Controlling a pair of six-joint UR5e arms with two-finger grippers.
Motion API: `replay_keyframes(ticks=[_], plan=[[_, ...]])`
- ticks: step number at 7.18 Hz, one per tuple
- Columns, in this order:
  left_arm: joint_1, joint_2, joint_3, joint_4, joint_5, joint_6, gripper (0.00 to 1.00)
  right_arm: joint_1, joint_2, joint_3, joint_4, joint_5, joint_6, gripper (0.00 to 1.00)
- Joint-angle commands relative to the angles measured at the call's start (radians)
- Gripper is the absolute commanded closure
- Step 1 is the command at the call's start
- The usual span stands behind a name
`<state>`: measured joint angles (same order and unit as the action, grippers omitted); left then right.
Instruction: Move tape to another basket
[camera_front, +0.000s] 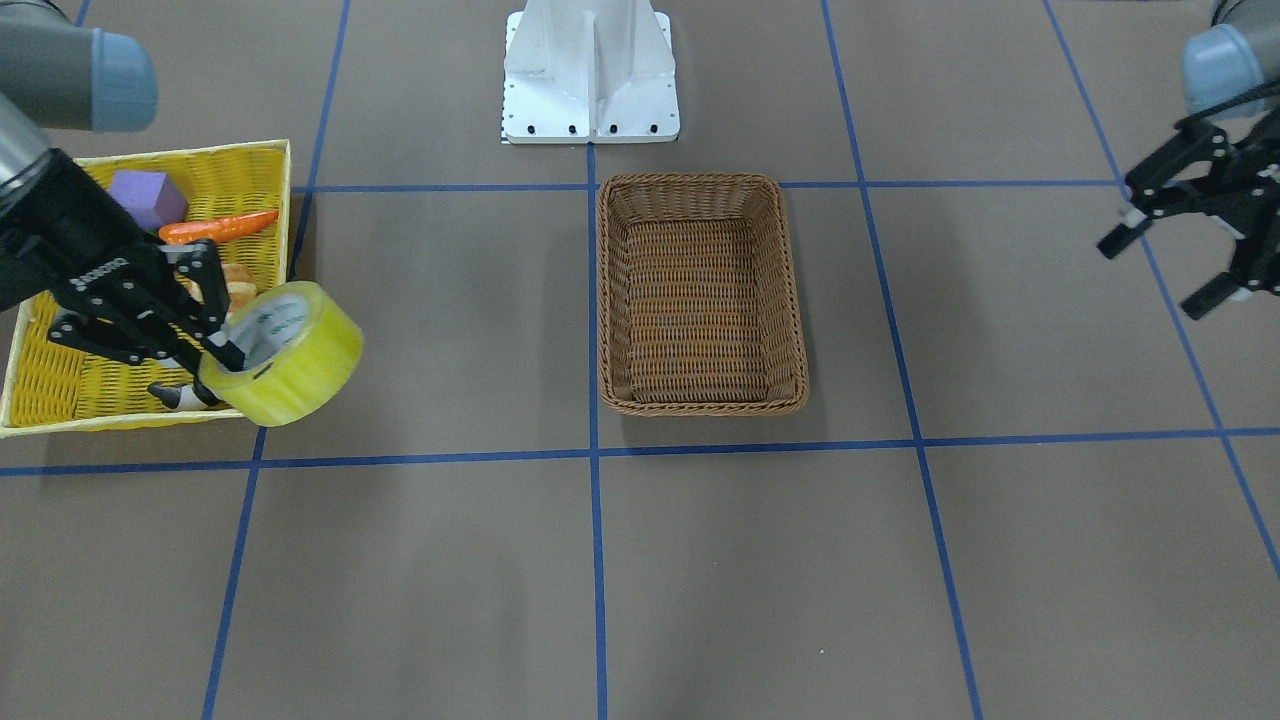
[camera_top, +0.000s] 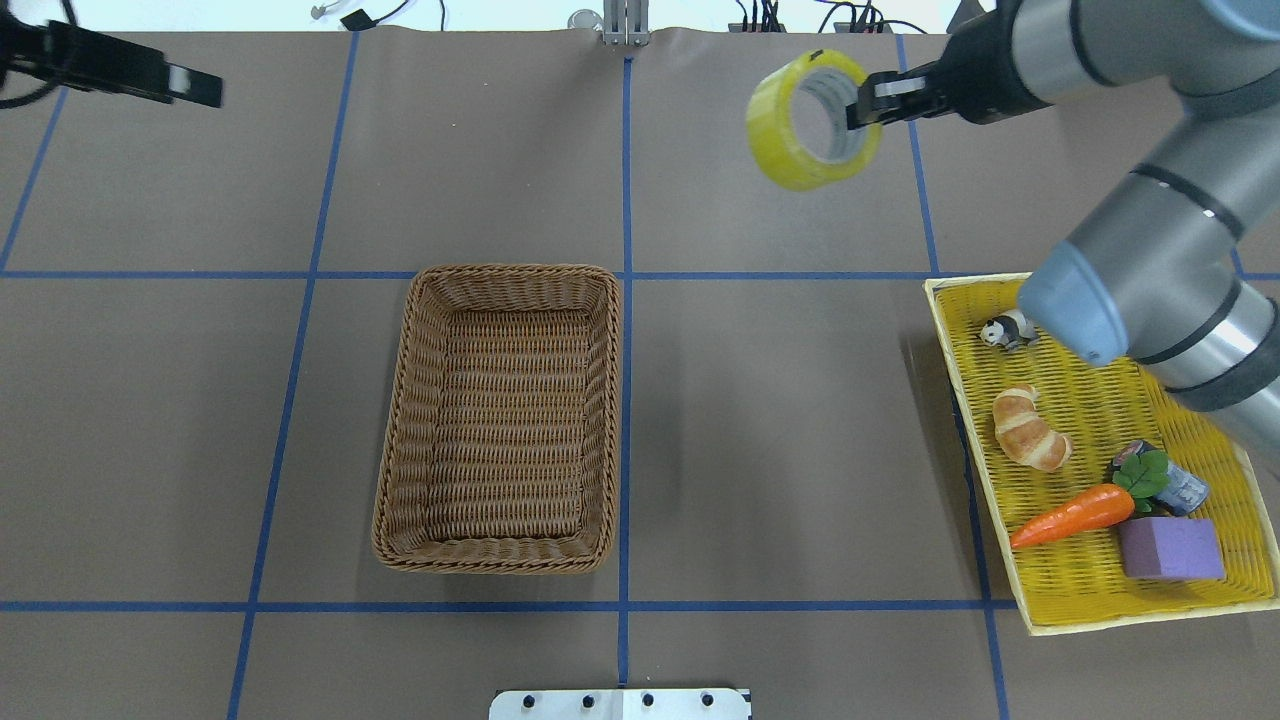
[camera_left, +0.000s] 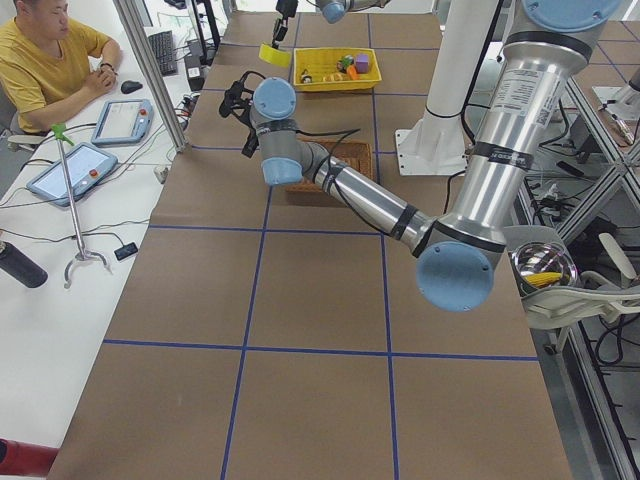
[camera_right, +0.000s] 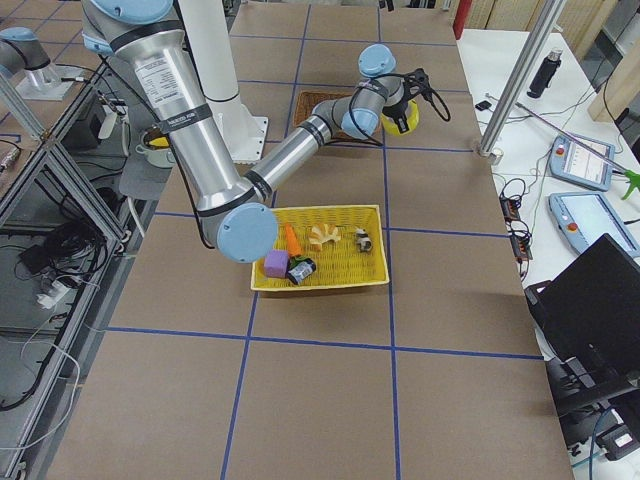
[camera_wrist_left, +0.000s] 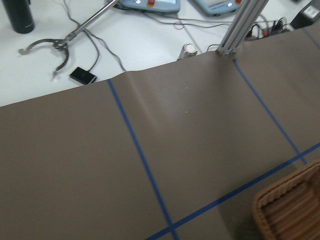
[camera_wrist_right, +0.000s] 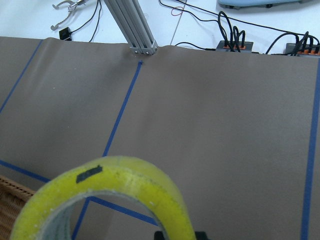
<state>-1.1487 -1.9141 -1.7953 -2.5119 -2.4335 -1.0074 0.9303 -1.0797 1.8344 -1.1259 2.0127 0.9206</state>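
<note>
The right gripper (camera_top: 868, 100) pinches the tape (camera_top: 768, 125) by its wall, one finger inside the grey-white core and the other against the yellow outside. The roll is held on edge in the air above the brown table (camera_top: 780, 400). In the overhead view it hangs to the right of the basket (camera_top: 500, 275) and well apart from it, on the basket's side of the yellow tray (camera_top: 1100, 590) at the table's right.

The basket sits just left of the centre line, with only its woven floor showing.

In the tray lie a small panda figure (camera_top: 1005, 330), a croissant (camera_top: 1030, 428), a carrot (camera_top: 1070, 512), a dark can (camera_top: 1180, 488) and a purple block (camera_top: 1170, 548).

At the table's far left, the left gripper (camera_front: 1165, 270) hangs above the table with its fingers spread wide and nothing between them, well apart from basket and tape alike.
</note>
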Motion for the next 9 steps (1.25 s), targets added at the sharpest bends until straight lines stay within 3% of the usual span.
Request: replay_keyframes(ticks=[1,4,9], plan=[[0.217,-0.080,0.004,-0.103,0.136,-0.091,0.01,-0.129,0.088,0.002,0.000,-0.150,0.079,1.00],[0.297,-0.137,0.002,-0.119,0.259,-0.208,0.01,-0.243,0.147,0.005,-0.006,-0.270,0.113,1.00],[0.320,-0.148,0.022,-0.114,0.327,-0.217,0.01,-0.329,0.156,0.037,-0.017,-0.357,0.115,1.00]])
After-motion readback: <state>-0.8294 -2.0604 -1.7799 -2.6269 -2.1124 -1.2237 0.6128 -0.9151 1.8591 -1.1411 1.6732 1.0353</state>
